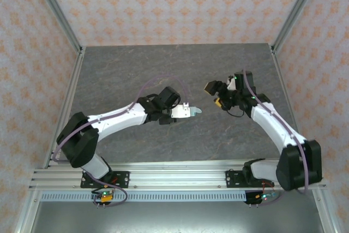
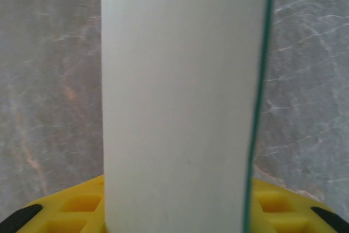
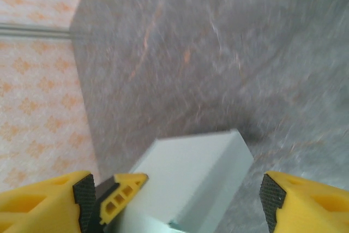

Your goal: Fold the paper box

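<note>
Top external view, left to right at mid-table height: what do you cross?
left arm → paper box → right gripper → right arm

Pale mint paper box, grey marbled table, orange-patterned walls.

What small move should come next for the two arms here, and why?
Probably bring the right gripper to the paper box. The box already looks folded into shape, the left gripper grips it, and the right gripper stands open, not touching it.
</note>
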`<state>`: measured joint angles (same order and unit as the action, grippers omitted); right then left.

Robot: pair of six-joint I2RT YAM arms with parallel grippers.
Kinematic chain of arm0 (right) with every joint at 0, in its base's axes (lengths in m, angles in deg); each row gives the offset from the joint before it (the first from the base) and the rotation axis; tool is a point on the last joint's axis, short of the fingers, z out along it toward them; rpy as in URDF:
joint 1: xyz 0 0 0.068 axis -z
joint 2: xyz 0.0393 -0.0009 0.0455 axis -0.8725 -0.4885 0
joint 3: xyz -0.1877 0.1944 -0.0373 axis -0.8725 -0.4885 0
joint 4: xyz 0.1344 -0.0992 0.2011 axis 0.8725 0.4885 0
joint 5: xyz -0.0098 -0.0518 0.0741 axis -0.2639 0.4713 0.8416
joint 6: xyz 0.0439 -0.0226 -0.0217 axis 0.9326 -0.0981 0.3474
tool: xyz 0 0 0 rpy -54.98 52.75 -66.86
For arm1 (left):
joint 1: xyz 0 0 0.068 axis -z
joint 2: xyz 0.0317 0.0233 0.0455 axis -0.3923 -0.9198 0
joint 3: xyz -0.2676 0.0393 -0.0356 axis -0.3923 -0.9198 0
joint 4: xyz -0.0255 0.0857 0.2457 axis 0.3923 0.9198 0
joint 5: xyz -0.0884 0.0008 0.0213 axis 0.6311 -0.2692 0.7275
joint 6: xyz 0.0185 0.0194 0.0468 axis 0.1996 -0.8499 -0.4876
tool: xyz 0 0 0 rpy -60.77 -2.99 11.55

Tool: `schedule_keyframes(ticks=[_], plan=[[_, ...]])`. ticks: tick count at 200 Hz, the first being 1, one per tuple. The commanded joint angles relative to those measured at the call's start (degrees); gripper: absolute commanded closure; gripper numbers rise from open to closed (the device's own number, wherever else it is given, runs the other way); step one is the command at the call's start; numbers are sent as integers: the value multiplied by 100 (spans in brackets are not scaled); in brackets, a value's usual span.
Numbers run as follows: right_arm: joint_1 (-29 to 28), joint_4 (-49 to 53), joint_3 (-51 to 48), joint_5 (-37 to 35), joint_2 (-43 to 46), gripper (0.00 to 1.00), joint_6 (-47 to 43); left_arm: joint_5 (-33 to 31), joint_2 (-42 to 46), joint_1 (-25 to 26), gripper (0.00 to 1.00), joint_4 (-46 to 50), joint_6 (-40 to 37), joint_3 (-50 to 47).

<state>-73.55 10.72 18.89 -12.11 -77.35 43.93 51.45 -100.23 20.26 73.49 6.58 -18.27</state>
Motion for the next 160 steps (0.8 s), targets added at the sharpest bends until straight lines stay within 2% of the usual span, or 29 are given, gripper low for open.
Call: schedule_keyframes(ticks=[1,26,43,57,73,96,112,126,160], plan=[[14,-141,-293,-937,516,21,-873,577,-476,-173,61,995,44,449],[-137,-673,-985,-826,934,24,-1827,947,-954,-267,61,1527,-101,1083],[-426,-840,-1456,-839,1241,25,-2679,1142,-1179,-360,58,1796,-179,1450],[-647,-1042,-1788,-752,1443,24,-3045,1394,-1309,-449,56,1979,-278,1638],[-858,-1332,-2033,-183,1589,24,-3798,1656,-1443,-550,54,2091,-344,1813],[-1186,-1812,-2265,-871,1591,22,-4490,1785,-1513,-615,45,1966,-432,1871],[-1233,-2433,-2372,-1270,1407,20,-4294,1946,-1526,-659,36,1967,-445,1948],[-1245,-2770,-2370,-1223,1224,20,-4073,1984,-1472,-692,31,1854,-463,1920],[-1328,-2759,-2369,-1047,1173,22,-4071,2094,-1113,-808,26,1446,-369,1719]])
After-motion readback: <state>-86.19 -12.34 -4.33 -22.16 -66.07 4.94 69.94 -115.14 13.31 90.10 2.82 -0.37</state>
